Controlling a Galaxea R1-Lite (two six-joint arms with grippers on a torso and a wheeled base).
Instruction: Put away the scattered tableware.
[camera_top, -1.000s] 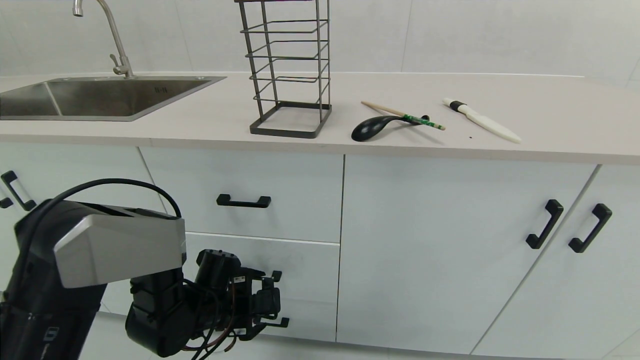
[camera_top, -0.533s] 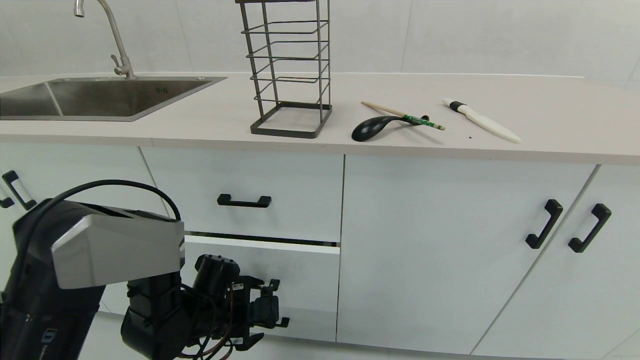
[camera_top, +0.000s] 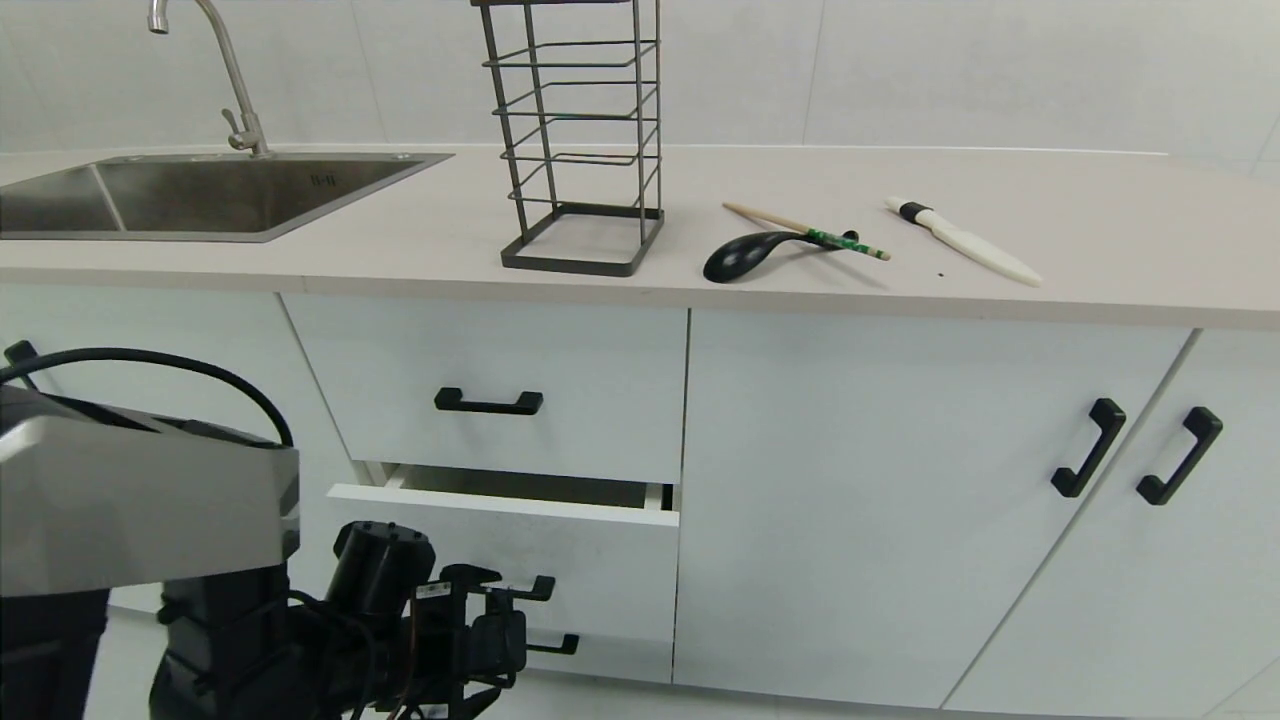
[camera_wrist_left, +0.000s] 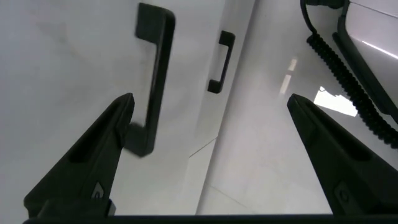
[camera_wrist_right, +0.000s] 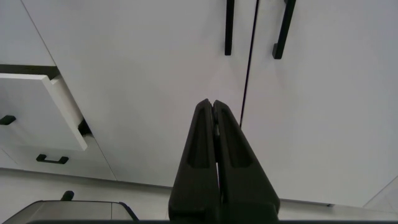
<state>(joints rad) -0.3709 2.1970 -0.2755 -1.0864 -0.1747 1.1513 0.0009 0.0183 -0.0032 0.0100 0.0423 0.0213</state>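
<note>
Left gripper (camera_top: 548, 612): held low at the handle (camera_top: 553, 645) of the lower drawer (camera_top: 560, 560); fingers (camera_wrist_left: 93, 162) spread wide, nothing clamped.
Right gripper (camera_wrist_right: 213, 104): fingers pressed together, nothing held.
Lower drawer: partly pulled out.
Tableware: black spoon (camera_top: 745, 255), chopsticks (camera_top: 805, 231) and white utensil (camera_top: 965, 241) are laid on the surface (camera_top: 1100, 220), right of the rack (camera_top: 580, 140).
Risk: the unclamped handle may be slipped off, leaving the drawer too narrowly open.
Writing: none can be read.

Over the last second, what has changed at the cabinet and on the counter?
The second drawer has slid out from closed to partly open, as the left pincer at its handle drew back toward the robot. The black spoon, chopsticks, white knife and wire rack stayed put.
</note>
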